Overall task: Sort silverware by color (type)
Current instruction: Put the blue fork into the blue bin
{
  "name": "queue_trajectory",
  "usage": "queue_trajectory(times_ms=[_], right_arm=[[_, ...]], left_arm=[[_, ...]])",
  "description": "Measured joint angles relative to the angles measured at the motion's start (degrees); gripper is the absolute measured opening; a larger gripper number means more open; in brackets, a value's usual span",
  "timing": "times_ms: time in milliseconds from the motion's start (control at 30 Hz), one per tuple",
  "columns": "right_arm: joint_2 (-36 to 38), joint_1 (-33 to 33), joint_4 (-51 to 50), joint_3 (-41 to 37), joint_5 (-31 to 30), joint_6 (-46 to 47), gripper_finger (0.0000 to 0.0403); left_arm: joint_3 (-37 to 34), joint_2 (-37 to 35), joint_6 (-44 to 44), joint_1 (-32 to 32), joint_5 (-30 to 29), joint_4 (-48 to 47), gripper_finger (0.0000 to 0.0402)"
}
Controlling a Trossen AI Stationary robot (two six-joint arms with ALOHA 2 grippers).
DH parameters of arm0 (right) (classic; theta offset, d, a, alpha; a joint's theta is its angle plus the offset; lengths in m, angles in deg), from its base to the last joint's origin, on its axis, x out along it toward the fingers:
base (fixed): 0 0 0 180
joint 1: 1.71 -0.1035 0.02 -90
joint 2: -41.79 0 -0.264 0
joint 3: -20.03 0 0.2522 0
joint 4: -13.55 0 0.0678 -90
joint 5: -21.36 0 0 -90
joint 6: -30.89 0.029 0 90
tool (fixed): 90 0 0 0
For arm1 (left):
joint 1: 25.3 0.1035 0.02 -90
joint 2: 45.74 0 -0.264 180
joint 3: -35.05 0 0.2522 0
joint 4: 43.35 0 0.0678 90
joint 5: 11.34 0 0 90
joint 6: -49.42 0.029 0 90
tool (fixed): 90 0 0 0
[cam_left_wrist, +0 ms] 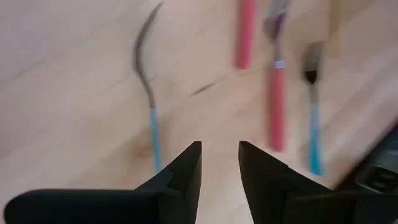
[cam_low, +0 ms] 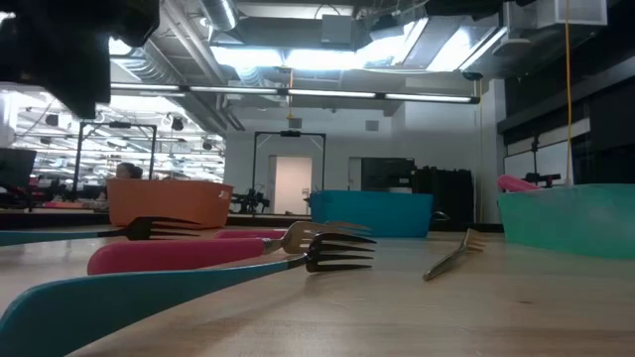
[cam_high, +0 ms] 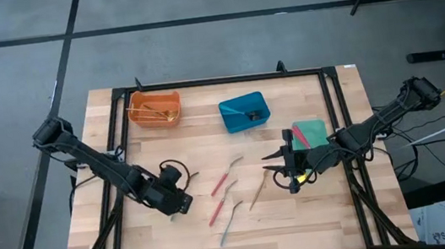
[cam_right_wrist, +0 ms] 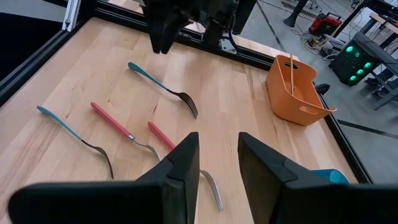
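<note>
Red-handled forks [cam_high: 222, 179] between left pincer [cam_high: 183, 204] and right pincer [cam_high: 277, 163], both narrowly parted, empty.

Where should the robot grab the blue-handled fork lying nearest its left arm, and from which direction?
Take the blue-handled fork by the middle of its blue handle, coming straight down from above with the pincer fingers on either side of the handle. The fork lies flat on the table, so probably nothing can slip beneath it. The handle is straight, while the tined end curves.
</note>
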State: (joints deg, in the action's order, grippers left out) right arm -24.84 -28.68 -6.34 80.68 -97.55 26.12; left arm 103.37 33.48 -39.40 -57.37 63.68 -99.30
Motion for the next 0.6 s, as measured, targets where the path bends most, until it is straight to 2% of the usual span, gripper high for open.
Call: queue_trajectory(times_ms=[133,433,600], right_arm=[[0.0,0.0,0.0,0.0,0.0,0.0,0.0101],[0.0,0.0,0.0,0.0,0.0,0.0,0.0101],[0.0,0.0,0.0,0.0,0.0,0.0,0.0101]], left_arm=[[0.1,3.6,0.0,0.0,0.4,-1.0,0.01],[0.1,10.5,0.9,0.0,5.3,-1.4,0.01],[0.1,13.0,0.9,0.0,5.5,-1.5,0.01]])
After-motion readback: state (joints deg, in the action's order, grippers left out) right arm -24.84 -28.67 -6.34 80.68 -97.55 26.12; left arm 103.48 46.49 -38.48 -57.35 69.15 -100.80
